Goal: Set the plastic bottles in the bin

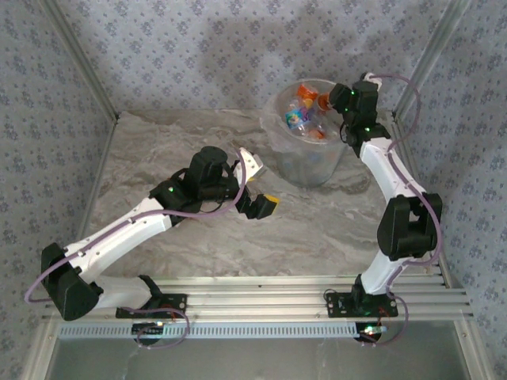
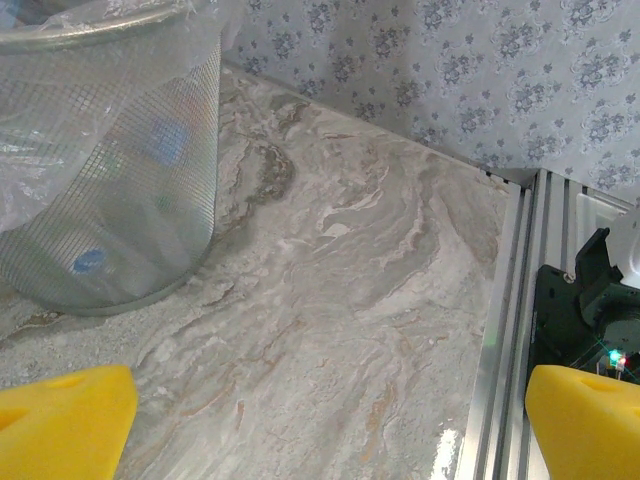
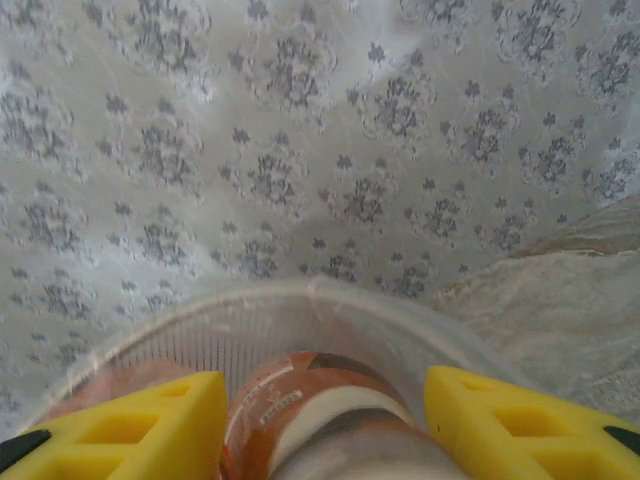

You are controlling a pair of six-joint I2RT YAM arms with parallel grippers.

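Currently in hand: the drop. The right gripper (image 3: 325, 388) hangs over the bin (image 3: 300, 292) with an orange-labelled bottle (image 3: 320, 425) between its yellow fingers (image 3: 140, 430).
Right fingers: they flank the bottle closely on both sides. The bottle is blurred, so I cannot tell whether they pinch it or have let go.
Left fingers: the left gripper (image 2: 330, 400) is spread wide over the marble table (image 2: 380, 260) with nothing between its fingers.
Doing it well: the bottle seems to sit near the rim's two o'clock edge in the top view. Carrying it toward eight o'clock, nearer the bin's middle, before the jaws part fully looks safer. Then rise straight up so the fingers miss the bag liner.
Risk: a bottle let go at the edge may strike the rim and tumble onto the table.
Bottle's look: a rounded body with a brown-orange label crossed by a pale band. Its cap is hidden.
Bin's place: at one o'clock on the table in the top view, and at ten o'clock in the left wrist view.
Other bottles (image 1: 301, 119): heaped inside the bin, showing orange, blue and clear.
Progress: probably late, judging by that heap.
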